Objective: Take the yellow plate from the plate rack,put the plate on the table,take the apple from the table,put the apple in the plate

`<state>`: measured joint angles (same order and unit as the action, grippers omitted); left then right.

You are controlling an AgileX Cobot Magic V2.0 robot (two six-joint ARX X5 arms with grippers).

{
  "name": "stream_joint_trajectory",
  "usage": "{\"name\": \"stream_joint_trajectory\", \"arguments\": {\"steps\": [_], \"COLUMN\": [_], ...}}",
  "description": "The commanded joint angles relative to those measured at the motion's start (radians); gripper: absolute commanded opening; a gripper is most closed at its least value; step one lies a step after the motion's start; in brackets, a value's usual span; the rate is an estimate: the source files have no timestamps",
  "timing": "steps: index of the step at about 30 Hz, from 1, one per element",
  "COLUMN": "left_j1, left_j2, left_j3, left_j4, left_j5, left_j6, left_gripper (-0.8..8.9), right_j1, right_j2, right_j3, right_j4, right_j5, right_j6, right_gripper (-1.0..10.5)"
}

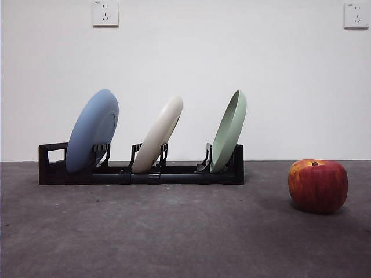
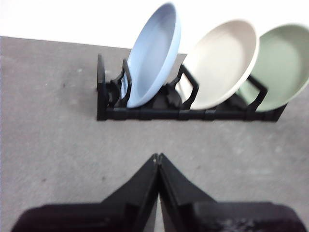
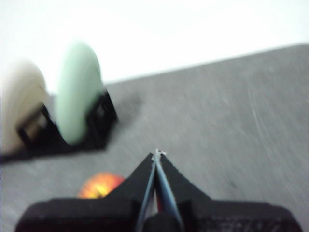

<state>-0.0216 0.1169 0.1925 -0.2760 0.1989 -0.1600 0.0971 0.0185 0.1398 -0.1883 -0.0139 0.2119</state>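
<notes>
Seen across the dark grey, rough matte table (image 1: 174,231): the long, low black plate rack (image 1: 142,171) with upright prongs, carrying three plates on edge, all leaning the same way. Standing in the middle slot, the round, shallow, matte cream yellow plate (image 1: 159,134) — flanked by a pale blue plate (image 1: 93,130) at the loop-handle end and a pale green plate (image 1: 229,130) at the other. Well apart from the rack, out past its green-plate end, the red apple (image 1: 317,185) with yellow-orange streaks, resting on the table.

Hovering above the table, the left gripper (image 2: 157,157), jaws pressed together and empty, rack ahead of its tips and the cream plate (image 2: 222,63) ahead and off to one side. Likewise shut and empty, the right gripper (image 3: 157,153), with the apple (image 3: 99,186) close beside and partly hidden behind its jaws, the rack's green-plate end (image 3: 77,92) farther ahead.

Judged by look: plate rigid, light, smooth-skinned and likely slippery — breakable if ceramic, though material cannot be told. Best taken at the upper rim, clear of the prongs and both neighbours, jaws pinching across the thin edge, then lifted straight out along its lean. Apple firm, rounded, prone to roll — best gripped across its widest part.
</notes>
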Motion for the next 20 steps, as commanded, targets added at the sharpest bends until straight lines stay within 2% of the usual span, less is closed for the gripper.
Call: {"name": "stream_joint_trajectory", "arguments": {"steps": [1,7,11,16,20], "left_j1": [0.003,0.003,0.003,0.003,0.002], "left_j2": [0.032,0.145,0.235,0.345,0.415], "left_j3": [0.060,0.227,0.352,0.513,0.625], "left_j4": [-0.014,-0.072,-0.155,-0.297,-0.423], "left_j5": [0.033,0.136,0.219,0.330,0.359], "left_j6": [-0.048,-0.045,-0.032,0.034,0.090], "left_gripper": [-0.06,-0.06,-0.06,-0.06,-0.06], "right_j1": [0.001,0.001,0.001,0.001,0.001], "right_j2": [0.026,0.154,0.273,0.426,0.524], "right_j3": [0.059,0.265,0.433,0.651,0.784], "right_j4": [0.000,-0.163,-0.322,-0.557,-0.717], "right_j5": [-0.031,-0.109,-0.161,-0.231,-0.240], "right_j6": [0.072,0.062,-0.027,-0.137,-0.209], "right_gripper": [-0.1,-0.1,-0.1,-0.1,-0.1]}}
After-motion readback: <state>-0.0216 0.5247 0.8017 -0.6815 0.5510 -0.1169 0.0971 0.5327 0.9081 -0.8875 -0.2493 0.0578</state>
